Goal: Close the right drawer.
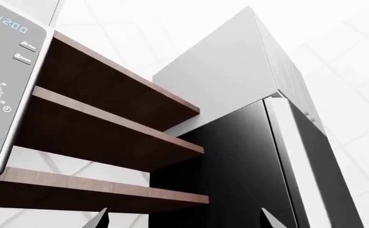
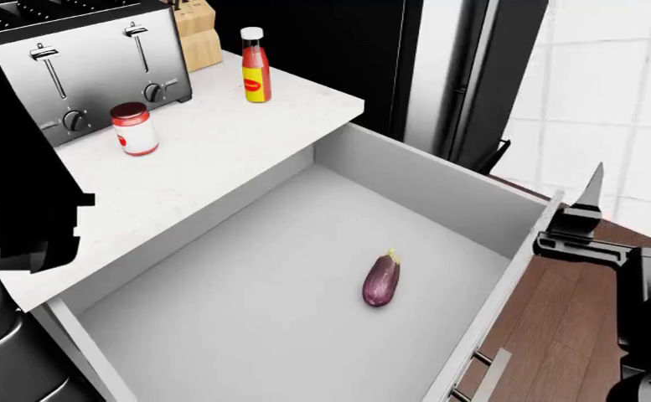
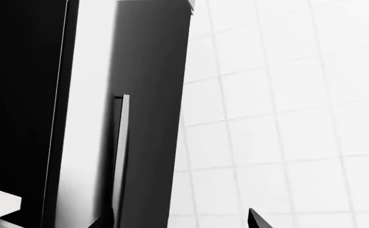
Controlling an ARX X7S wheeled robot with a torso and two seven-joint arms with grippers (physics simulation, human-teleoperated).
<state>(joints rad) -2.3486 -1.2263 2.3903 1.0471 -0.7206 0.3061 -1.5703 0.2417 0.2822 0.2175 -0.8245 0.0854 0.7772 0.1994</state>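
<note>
- Left gripper (image 1: 183, 219): in its own wrist view only two finger tips (image 1: 99, 219) poke in, set well apart, so the jaws stand spread with nothing between them. They point up at a microwave (image 1: 4, 71), three brown wooden shelves (image 1: 108, 128) and a dark fridge (image 1: 235, 171) under a white cabinet (image 1: 235, 66).
- Right gripper (image 3: 178, 221): the same in its wrist view, two tips spread wide and holding nothing, facing a tall dark panel with a slim bar handle (image 3: 121, 156) beside a white tiled wall (image 3: 286, 118). In the head view the right arm (image 2: 638, 293) hangs just past the drawer's front panel, one finger (image 2: 591, 188) pointing up; whether it touches the panel I cannot tell.
- At the far left of the white countertop (image 2: 224, 142), toward its back edge, stands a chrome toaster (image 2: 85, 67).
- Just in front of the toaster is a red-lidded jar (image 2: 135, 128).
- A wooden knife block (image 2: 197, 33) stands behind the toaster's right end, at the back edge.
- A red sauce bottle (image 2: 255, 65) with a white cap stands upright near the counter's back right corner.
- The right drawer (image 2: 247, 310) is pulled far out from under the counter's front edge, its pale grey inside fully showing.
- A purple eggplant (image 2: 381, 280) lies on the drawer floor, right of middle, apart from every wall.
- The drawer's white front panel (image 2: 493, 301) is on the right, over brown flooring (image 2: 560, 335).
</note>
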